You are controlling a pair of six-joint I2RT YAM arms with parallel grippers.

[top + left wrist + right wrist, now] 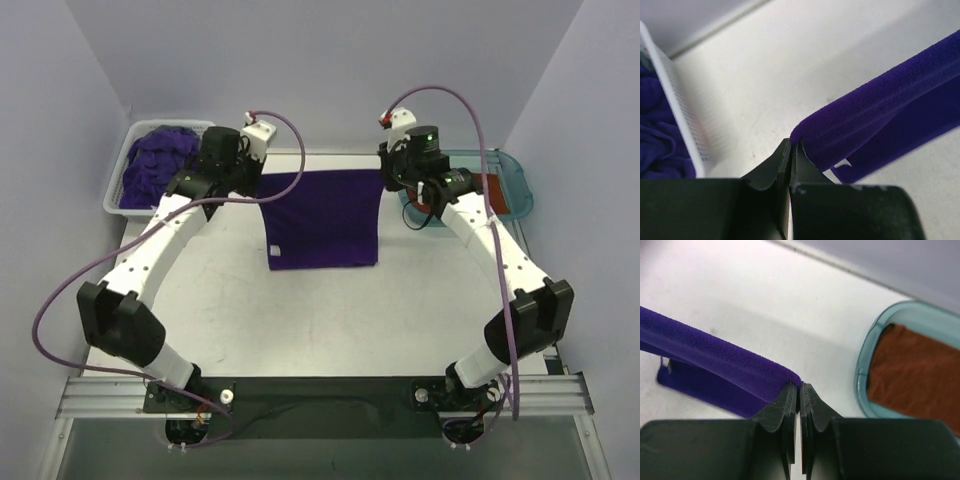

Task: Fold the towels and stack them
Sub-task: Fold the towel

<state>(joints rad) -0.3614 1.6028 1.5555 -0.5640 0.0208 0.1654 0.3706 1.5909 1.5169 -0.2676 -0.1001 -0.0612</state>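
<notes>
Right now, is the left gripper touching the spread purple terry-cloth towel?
Touching. The left wrist view shows the left gripper with jaws shut on a corner of the deep purple terry-cloth towel.

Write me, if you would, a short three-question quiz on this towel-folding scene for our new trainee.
1. True or false: the left gripper and the right gripper are each shut on a corner of the same purple towel.
2. Where does the rust-orange towel lie? A) on the bare table B) in the teal tray C) over an arm
3. What fills the white basket?
Key: 1 true; 2 B; 3 crumpled purple towels.
</notes>
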